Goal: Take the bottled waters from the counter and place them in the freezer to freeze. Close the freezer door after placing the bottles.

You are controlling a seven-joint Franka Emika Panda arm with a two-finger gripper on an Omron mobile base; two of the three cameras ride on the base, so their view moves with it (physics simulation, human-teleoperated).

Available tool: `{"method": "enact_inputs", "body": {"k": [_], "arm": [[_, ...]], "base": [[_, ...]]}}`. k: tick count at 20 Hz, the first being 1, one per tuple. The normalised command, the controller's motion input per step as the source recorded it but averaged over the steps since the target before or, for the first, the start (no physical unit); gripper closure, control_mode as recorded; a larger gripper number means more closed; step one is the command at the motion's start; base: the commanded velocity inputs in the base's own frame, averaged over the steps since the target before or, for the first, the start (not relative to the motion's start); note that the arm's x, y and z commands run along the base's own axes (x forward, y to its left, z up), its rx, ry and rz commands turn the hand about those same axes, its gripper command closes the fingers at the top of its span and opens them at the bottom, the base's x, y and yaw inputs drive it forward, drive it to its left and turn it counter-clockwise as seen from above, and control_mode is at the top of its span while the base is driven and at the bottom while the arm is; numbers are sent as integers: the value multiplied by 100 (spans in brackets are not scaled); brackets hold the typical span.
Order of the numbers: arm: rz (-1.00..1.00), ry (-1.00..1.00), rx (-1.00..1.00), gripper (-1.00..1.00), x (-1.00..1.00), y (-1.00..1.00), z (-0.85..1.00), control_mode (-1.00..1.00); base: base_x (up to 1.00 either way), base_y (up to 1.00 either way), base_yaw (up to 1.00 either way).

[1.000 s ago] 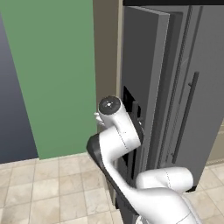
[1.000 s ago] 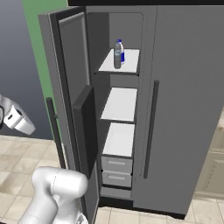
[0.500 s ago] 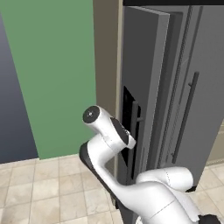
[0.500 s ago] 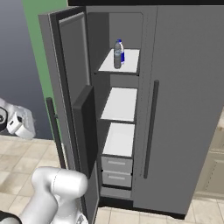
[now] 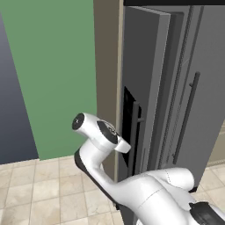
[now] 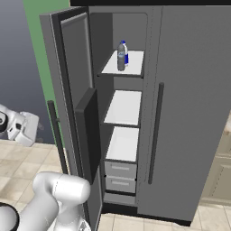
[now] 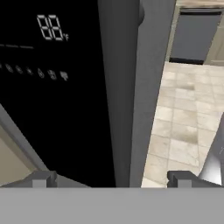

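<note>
The two bottled waters stand together on the top shelf of the open freezer [image 6: 124, 108]: the translucent grey one [image 6: 121, 58] in front, the white one with a blue label [image 6: 126, 55] just behind it. The freezer door [image 6: 72, 85] stands swung out to the left. My gripper [image 7: 111, 179] is open on the outer side of that door, its finger tips [image 7: 43, 178] set wide apart. Close ahead of them are the black dispenser panel [image 7: 52, 87] and the dark bar handle [image 7: 124, 87], which runs up between the tips. Nothing is held.
The door's edge, its handle [image 5: 135, 127] and my bent wrist [image 5: 94, 129] crowd together in the left base view. A green wall [image 5: 52, 74] rises behind. The fridge's plain grey door [image 6: 189, 103] is shut on the right. Beige floor tiles [image 7: 183, 127] lie below.
My wrist has swung left and down along the door's outer face. The bottles and the door have not moved, and the gripper stays open.
</note>
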Motion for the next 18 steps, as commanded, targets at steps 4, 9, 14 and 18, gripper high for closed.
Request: {"method": "enact_inputs", "body": {"k": [4, 9, 14, 18], "arm": [[-9, -1, -19, -100, 0, -20, 0, -100], [-7, 0, -18, -100, 5, -36, 0, -100], [-9, 4, -20, -100, 3, -31, 0, -100], [-12, 4, -18, -100, 0, -29, 0, -100]], "base": [[0, 0, 0], [0, 0, 0], [0, 0, 0], [0, 0, 0]]}}
